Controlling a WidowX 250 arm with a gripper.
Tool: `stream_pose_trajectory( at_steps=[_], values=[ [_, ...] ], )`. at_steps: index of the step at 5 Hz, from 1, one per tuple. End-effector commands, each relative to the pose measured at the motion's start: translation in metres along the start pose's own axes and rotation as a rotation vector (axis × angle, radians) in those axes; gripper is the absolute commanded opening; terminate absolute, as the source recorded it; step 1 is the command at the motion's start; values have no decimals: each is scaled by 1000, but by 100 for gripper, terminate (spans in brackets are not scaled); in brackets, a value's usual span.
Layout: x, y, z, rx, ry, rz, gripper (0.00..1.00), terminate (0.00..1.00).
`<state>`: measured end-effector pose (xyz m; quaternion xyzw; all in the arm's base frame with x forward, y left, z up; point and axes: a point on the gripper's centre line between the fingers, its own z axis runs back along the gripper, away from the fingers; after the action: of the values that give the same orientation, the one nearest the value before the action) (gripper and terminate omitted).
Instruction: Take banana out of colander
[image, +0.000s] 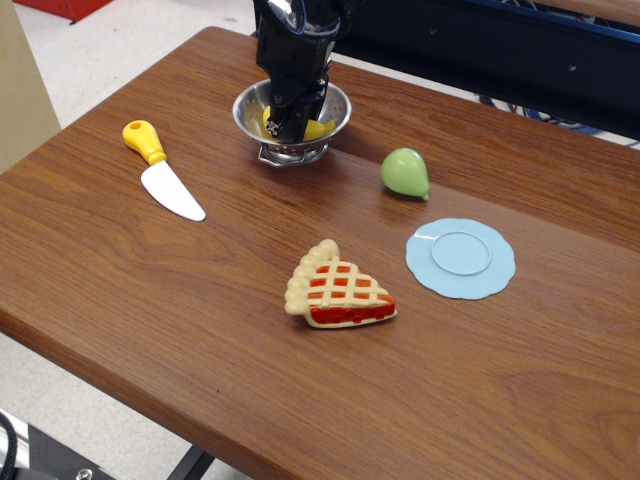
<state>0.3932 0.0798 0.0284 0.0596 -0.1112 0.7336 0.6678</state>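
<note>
My gripper (283, 128) sits down inside the colander (335, 110) over the banana (316, 129); I cannot tell its jaw state. I should pinch mid-banana and lift straight up.

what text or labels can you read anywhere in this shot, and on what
None: no readable word, number, brand or sign shows in this view.
The gripper, down in the colander over the banana, has a small white mark on its dark body, too blurred to read.
The knife, pear, plate and pie slice carry no print.
</note>
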Motion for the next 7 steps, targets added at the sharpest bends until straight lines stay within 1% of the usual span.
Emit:
stream_pose_trajectory(
  at_steps=[1,2,3,4,5,6,7],
  values=[
    [2,-1,16,-63,-18,8,0,0],
    [7,0,39,-81,25,13,0,0],
    [11,1,66,-107,82,0,0,0],
    [12,4,89,-143,126,-2,0,0],
    [15,20,96,-150,162,-84,0,0],
    [23,55,89,-159,155,-248,0,0],
    [41,91,80,-144,169,-405,0,0]
  ],
)
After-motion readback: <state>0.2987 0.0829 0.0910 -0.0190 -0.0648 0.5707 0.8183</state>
